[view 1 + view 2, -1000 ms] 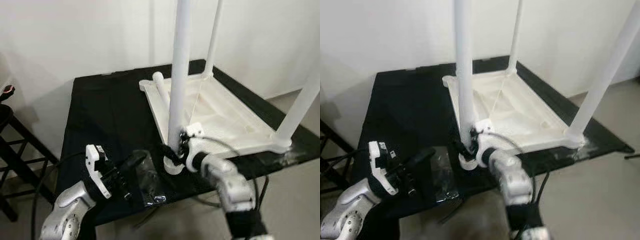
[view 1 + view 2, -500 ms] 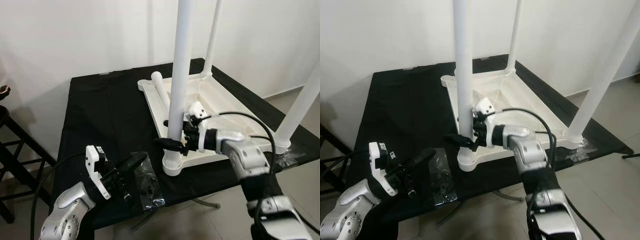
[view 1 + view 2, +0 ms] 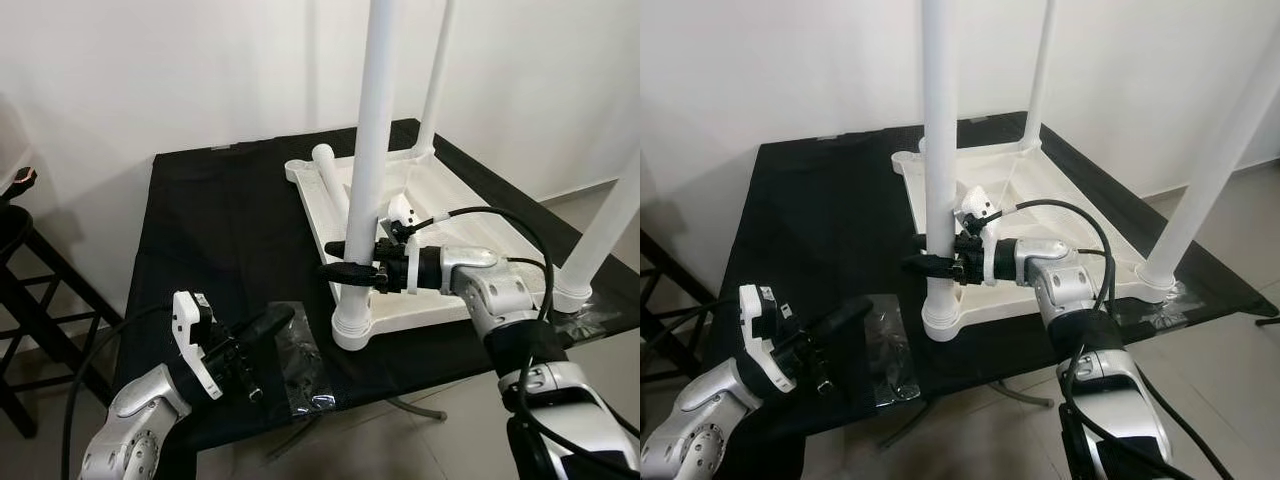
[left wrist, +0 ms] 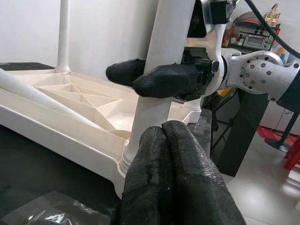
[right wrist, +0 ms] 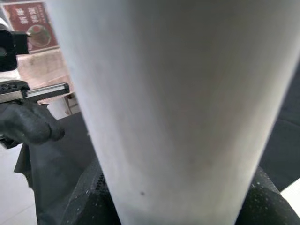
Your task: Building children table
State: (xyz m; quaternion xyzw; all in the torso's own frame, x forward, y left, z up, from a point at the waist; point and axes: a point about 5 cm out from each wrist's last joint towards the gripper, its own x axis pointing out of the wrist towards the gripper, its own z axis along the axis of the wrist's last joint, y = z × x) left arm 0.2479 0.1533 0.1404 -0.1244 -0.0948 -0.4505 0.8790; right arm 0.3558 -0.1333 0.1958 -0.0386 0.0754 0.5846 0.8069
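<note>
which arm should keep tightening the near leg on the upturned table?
Right. The right gripper is already clamped around the near leg just above its socket on the upturned tabletop. The left gripper is shut, empty, and hovers off to the side over the plastic bag.

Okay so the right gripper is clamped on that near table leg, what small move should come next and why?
Probably twist the near leg with the right gripper to seat it. Its fingers straddle the leg just above the corner socket of the upturned tabletop. One loose leg lies in the tabletop, and the left gripper hangs shut, apart.
</note>
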